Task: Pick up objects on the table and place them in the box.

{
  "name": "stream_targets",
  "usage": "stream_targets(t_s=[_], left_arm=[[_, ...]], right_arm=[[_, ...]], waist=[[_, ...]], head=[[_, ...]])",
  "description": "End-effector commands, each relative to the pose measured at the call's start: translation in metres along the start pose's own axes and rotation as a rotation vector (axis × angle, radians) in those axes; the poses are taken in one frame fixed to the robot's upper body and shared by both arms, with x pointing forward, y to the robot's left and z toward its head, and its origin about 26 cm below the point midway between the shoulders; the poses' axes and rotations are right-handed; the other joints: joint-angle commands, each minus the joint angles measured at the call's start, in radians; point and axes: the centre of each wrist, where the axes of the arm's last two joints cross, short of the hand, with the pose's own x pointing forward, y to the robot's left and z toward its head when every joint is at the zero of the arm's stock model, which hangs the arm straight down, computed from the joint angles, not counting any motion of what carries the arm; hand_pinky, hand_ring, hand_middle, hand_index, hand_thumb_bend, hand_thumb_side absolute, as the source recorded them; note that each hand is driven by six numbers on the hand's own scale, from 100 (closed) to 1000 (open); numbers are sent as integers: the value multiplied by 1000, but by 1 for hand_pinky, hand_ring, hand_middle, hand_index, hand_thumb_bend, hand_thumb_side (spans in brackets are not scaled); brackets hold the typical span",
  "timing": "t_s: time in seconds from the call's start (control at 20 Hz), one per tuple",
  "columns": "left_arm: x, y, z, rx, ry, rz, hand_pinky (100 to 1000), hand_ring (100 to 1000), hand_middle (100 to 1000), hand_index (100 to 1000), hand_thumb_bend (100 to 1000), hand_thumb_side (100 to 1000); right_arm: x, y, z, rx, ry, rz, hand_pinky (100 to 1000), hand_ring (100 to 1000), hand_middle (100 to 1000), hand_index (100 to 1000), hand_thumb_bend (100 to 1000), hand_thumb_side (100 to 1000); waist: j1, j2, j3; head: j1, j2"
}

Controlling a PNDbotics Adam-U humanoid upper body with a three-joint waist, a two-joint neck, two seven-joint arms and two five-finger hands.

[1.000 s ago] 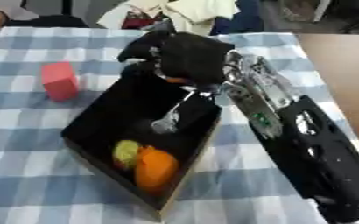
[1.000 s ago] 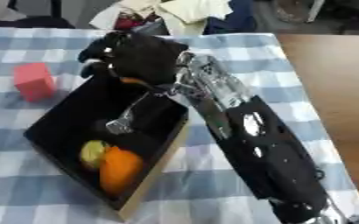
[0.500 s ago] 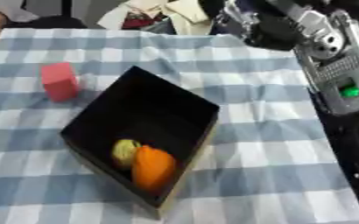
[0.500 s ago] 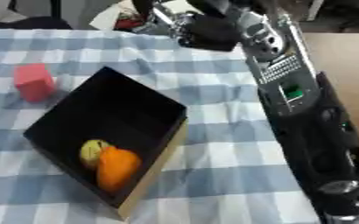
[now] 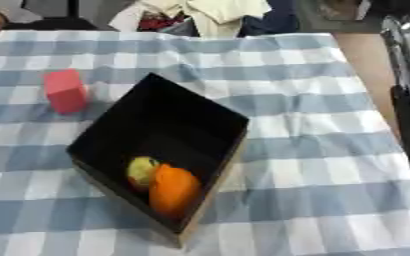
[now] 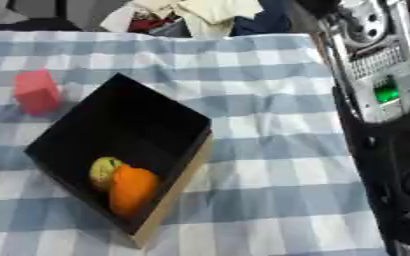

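A black open box (image 5: pixel 210 111) lies askew in the middle of the checked cloth. Inside it, at the near corner, lie an orange fruit (image 5: pixel 173 188) and a yellow-green fruit (image 5: pixel 142 169). A red block (image 5: pixel 65 91) stands on the cloth just left of the box. My right arm (image 6: pixel 373 75) rises along the right edge, well clear of the box. Only the silver wrist of my right hand (image 6: pixel 318 5) shows at the top right. My left hand is out of sight.
The blue-and-white checked tablecloth (image 5: pixel 305 150) covers the table; bare wood (image 5: pixel 362 65) shows at its right side. Clothes and bags (image 5: pixel 204 12) are piled beyond the far edge.
My right hand, which was over the box's far side a second ago, has lifted up and away to the top right. The box's contents and the red block have stayed put.
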Motion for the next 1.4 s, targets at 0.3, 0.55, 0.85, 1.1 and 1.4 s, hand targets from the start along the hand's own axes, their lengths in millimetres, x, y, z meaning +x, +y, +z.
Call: stream_targets(t_s=[0.3, 0.55, 0.85, 1.1, 1.4], left_arm=[[4, 24, -30, -143, -130, -192, 612, 791, 735, 876, 100, 914], [1, 25, -39, -235, -168, -254, 660, 806, 747, 893, 100, 926], [-11, 19, -47, -377, -188, -351, 738, 840, 783, 939, 302, 930], [-26, 14, -59, -477, -203, -425, 773, 850, 795, 957, 402, 928], [-43, 3, -69, -606, -215, -500, 804, 857, 808, 984, 486, 906]], right_arm=[[15, -28, 3, -129, -5, 28, 915, 881, 809, 895, 100, 975], [19, -34, 4, -183, -12, 24, 918, 879, 805, 893, 100, 963], [22, -37, 3, -197, -15, 32, 922, 880, 807, 896, 100, 968], [24, -37, 1, -190, -21, 34, 923, 880, 809, 895, 100, 971], [25, -35, 0, -187, -26, 28, 924, 879, 808, 896, 100, 971]], waist=[[4, -4, 3], [5, 9, 5], [7, 22, 2], [8, 27, -2], [13, 30, -13]], head=[[51, 11], [77, 7], [86, -21], [88, -37], [87, -47]])
